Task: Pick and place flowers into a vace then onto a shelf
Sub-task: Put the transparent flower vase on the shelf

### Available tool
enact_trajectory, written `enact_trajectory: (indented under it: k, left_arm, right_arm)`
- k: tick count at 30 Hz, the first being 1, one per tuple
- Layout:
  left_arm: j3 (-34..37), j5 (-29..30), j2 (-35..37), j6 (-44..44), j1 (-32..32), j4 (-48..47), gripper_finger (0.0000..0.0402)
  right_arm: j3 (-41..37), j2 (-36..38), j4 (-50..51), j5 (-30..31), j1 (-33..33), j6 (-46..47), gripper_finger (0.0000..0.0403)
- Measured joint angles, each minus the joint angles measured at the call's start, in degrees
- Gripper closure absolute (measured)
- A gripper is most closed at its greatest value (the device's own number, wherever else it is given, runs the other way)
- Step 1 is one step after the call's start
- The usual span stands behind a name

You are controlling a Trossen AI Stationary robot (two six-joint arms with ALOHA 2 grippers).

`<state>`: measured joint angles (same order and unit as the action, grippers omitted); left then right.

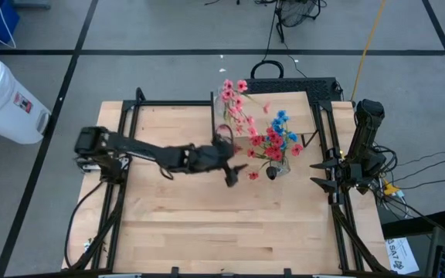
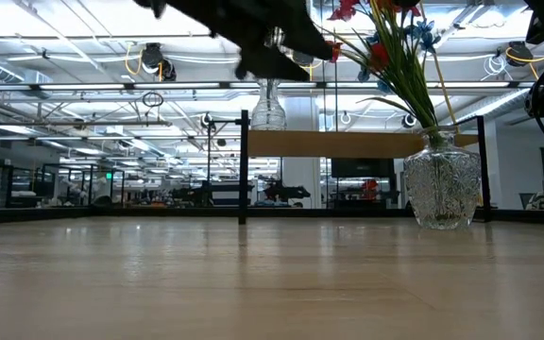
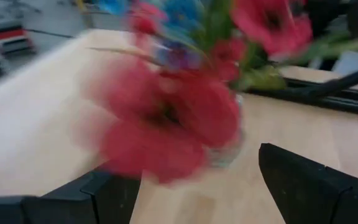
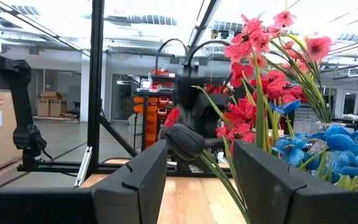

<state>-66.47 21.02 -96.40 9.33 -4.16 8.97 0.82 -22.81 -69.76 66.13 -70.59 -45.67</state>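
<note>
I see a light wood desk [image 1: 207,224] on a grey floor crossed by dark tape lines, with a white drum [image 1: 2,100] off its left corner. From table height, the room behind is a big hall with ceiling pipes and strip lights. A tag near the desk's right front corner carries print too small for me to read.

The vase [image 2: 442,189], cut glass, stands on the desk just in front of the shelf [image 2: 348,144], not on it. Flowers are in it, red and blue heads bunched above the rim, and a pink spray stands in a second glass vase on the shelf.

My left tool [image 1: 234,171] hangs above the desk just left of the vase, fingers spread wide with nothing between them; a red bloom sits right in front of its camera. My right tool [image 1: 327,171] waits near the desk's right edge, well apart from the vase, its fingers partly open and empty.
</note>
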Motion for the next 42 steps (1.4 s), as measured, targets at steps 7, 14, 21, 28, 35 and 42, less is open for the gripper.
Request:
enact_trajectory:
  k: [7, 14, 21, 28, 35, 42]
  left_arm:
    - [0.00, -4.17, -11.80, -0.37, -0.27, 16.97, 0.0080]
    - [-0.47, -11.76, -18.85, 5.56, 1.73, 29.36, 0.0080]
    - [-1.53, -13.90, -21.77, 6.86, 2.39, 31.15, 0.0080]
    - [-1.41, 0.46, -22.43, 1.86, -3.71, 31.47, 0.0080]
    - [-0.81, 19.04, -22.43, 2.12, -9.78, 30.69, 0.0080]
    - [-0.69, 26.00, -22.47, 5.31, -13.32, 28.91, 0.0080]
  right_arm:
    - [-0.02, 0.00, 0.00, 0.04, 0.00, 0.00, 0.0229]
    - [-0.01, 0.00, 0.01, 0.01, -0.01, 0.00, 0.0225]
    - [0.00, 0.00, 0.02, 0.01, -0.01, 0.00, 0.0229]
    - [-0.01, 0.00, 0.03, -0.02, -0.01, 0.00, 0.0225]
    - [-0.01, 0.00, 0.07, 0.02, -0.01, 0.00, 0.0228]
    - [0.00, 0.00, 0.07, 0.02, -0.02, 0.00, 0.0225]
